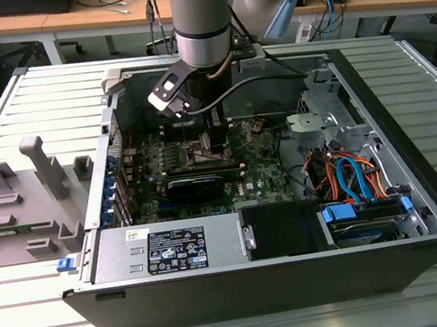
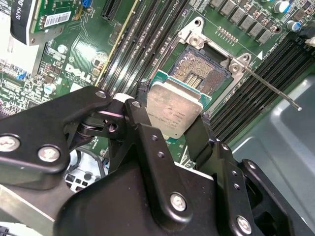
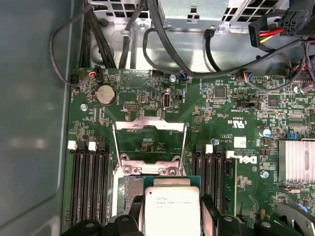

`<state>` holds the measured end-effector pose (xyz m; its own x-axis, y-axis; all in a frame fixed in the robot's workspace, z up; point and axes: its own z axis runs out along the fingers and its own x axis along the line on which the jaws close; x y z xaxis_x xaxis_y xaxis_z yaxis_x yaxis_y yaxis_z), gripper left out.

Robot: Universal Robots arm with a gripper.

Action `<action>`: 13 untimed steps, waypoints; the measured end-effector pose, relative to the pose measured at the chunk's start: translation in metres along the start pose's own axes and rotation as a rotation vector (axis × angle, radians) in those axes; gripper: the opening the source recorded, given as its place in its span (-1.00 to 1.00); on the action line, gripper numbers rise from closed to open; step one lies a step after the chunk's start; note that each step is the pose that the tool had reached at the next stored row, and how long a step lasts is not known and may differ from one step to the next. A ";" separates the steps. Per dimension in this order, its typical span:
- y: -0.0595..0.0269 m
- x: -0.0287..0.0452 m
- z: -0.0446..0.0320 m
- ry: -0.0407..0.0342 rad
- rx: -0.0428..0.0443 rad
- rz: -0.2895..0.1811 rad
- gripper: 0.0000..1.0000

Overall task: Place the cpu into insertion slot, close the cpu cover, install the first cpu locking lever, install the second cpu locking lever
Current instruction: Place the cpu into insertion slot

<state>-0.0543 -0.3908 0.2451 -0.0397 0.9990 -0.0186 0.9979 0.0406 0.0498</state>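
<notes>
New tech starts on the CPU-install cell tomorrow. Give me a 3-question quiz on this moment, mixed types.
1. True or false: the small flat square cpu with the silvery-grey metal top is seated in the square, silver-rimmed, dark-centred insertion slot.
2. Pick one. The thin silvery cpu cover, a frame plate with a large window, is: A) open, swung back off the slot; B) shut over the slot; C) held in the gripper.
3. Fill in: the black gripper is shut on the ___.

Key: 1 false, the gripper holds it at the slot and most of the slot's contact field lies bare; 2 A; 3 cpu.
</notes>
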 end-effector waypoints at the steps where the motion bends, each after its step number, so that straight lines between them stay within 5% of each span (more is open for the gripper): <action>1: -0.0002 0.0000 0.0000 0.0000 0.0000 0.000 0.09; 13: -0.0026 0.0002 0.0001 -0.0001 0.0001 0.000 0.09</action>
<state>-0.0570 -0.3906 0.2449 -0.0393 0.9991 -0.0186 0.9980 0.0402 0.0497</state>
